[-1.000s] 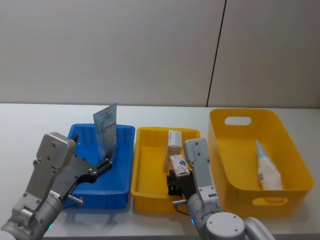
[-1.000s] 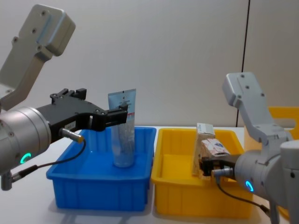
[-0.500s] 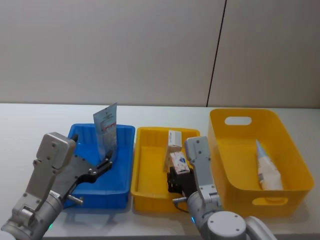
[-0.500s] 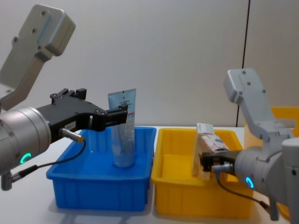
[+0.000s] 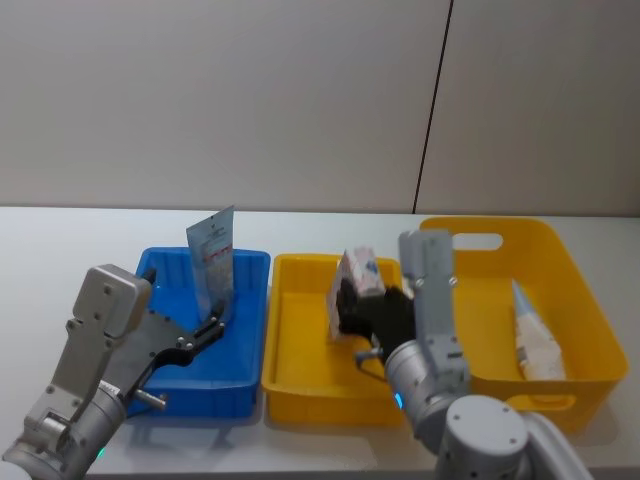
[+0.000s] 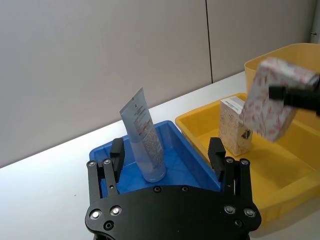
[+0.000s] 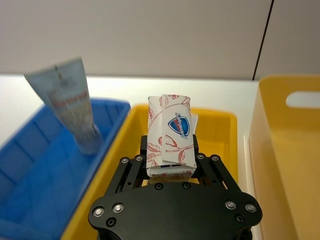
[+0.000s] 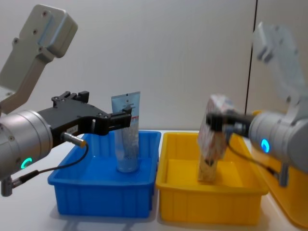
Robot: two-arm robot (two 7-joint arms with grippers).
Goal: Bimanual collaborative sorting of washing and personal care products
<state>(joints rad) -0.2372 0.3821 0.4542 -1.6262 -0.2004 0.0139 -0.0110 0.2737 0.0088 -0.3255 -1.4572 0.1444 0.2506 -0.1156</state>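
A white table (image 5: 60,240) carries three containers side by side. Farthest to the robot's right is the deep yellow bin (image 5: 575,300); a pale tube (image 5: 535,340) lies inside it against the right wall. In the middle sits the shallow yellow tray (image 5: 300,340), and on the left the blue tray (image 5: 245,350).

The left arm reaches forward from the lower left, its forearm angled up and its black gripper (image 8: 122,119) held level above the near part of the blue tray. Its jaws stand wide apart, one finger (image 6: 116,151) on each side of an upright squeeze tube (image 6: 145,137), with clear gaps both ways in the left wrist view. That tube stands cap-down on the blue tray floor, crimped end up and leaning slightly, red print across its pale blue face.

The right arm bends over the shallow yellow tray, wrist raised, with its gripper (image 5: 358,297) pointing toward the back wall. Its jaws are closed on a small white box (image 7: 170,137) with a red leaf pattern and a blue shield logo, held tilted in the air above the tray. A second box (image 6: 234,125), plainer and speckled, stands upright on the tray floor just below and behind the lifted one.
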